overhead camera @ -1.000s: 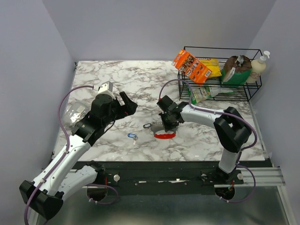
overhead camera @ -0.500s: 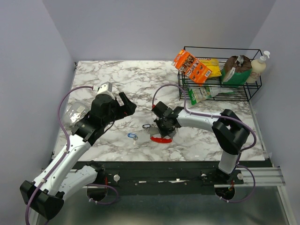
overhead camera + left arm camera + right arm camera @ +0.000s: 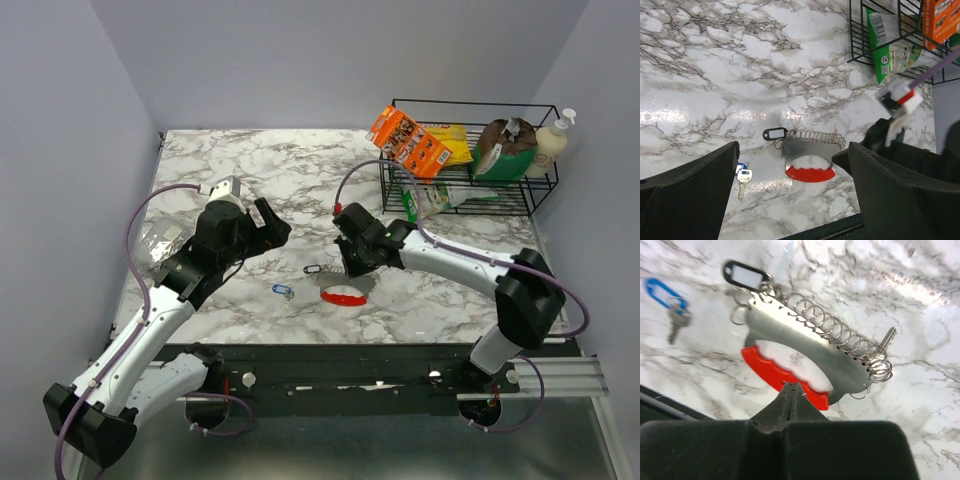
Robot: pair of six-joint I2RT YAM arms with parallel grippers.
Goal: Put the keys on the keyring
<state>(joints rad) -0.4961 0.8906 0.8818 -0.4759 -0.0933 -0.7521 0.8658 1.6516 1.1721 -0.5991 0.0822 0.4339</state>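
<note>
The keyring (image 3: 345,292) is a grey metal plate with a wire coil along one edge and a red curved piece (image 3: 782,377); it lies flat on the marble and also shows in the left wrist view (image 3: 807,152). A black-tagged key (image 3: 314,268) (image 3: 742,275) hangs at the coil's left end. The blue-headed key (image 3: 282,291) (image 3: 742,172) (image 3: 667,297) lies loose to the left. My right gripper (image 3: 352,266) (image 3: 791,386) is shut and empty, its tips just over the red piece. My left gripper (image 3: 272,225) (image 3: 792,150) is wide open, above the table, left of the keyring.
A black wire basket (image 3: 465,190) at the back right holds snack boxes, bags and a lotion bottle (image 3: 553,140). A crumpled foil lump (image 3: 160,243) lies near the left table edge. The table's front edge runs just below the keyring.
The right gripper slid the keyring a little left and toward the front edge, and its elbow swung out to the right. The left arm has hardly moved.
</note>
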